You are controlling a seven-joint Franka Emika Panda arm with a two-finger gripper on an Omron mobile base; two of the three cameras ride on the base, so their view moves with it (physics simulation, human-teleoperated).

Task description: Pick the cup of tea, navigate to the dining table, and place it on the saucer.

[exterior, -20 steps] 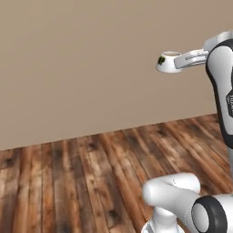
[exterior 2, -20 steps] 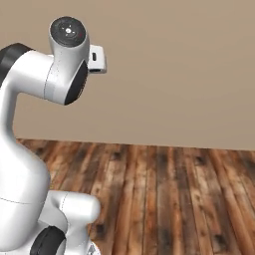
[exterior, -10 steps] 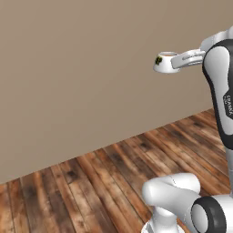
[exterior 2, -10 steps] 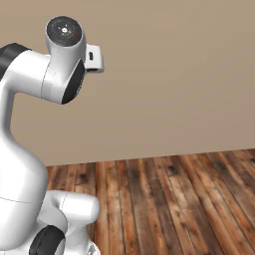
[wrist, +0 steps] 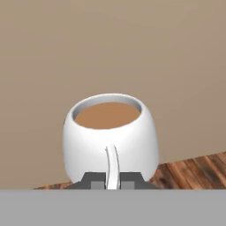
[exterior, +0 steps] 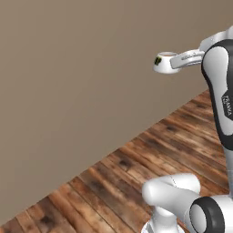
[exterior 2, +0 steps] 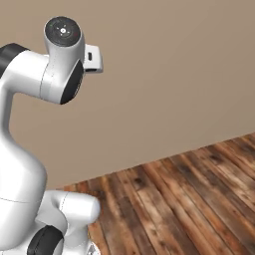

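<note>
The cup of tea (wrist: 110, 137) is a small white teacup holding brown liquid, its thin handle facing the camera in the hand view. My gripper (wrist: 112, 180) is shut on that handle, one dark fingertip on each side of it. In the left base view the cup of tea (exterior: 165, 63) hangs high in the air at the end of the arm, showing a dark-and-yellow mark on its side, with the gripper (exterior: 178, 62) right behind it. The dining table and the saucer are out of view.
A plain beige wall (exterior: 82, 82) faces me in both base views. Below it runs a wooden plank floor (exterior 2: 184, 199). The floor meets the wall along a slanting line.
The whole picture has shifted: the base is turning, so the floor line now slants and the wall covers more of the views. The cup stays held in the same pose.
</note>
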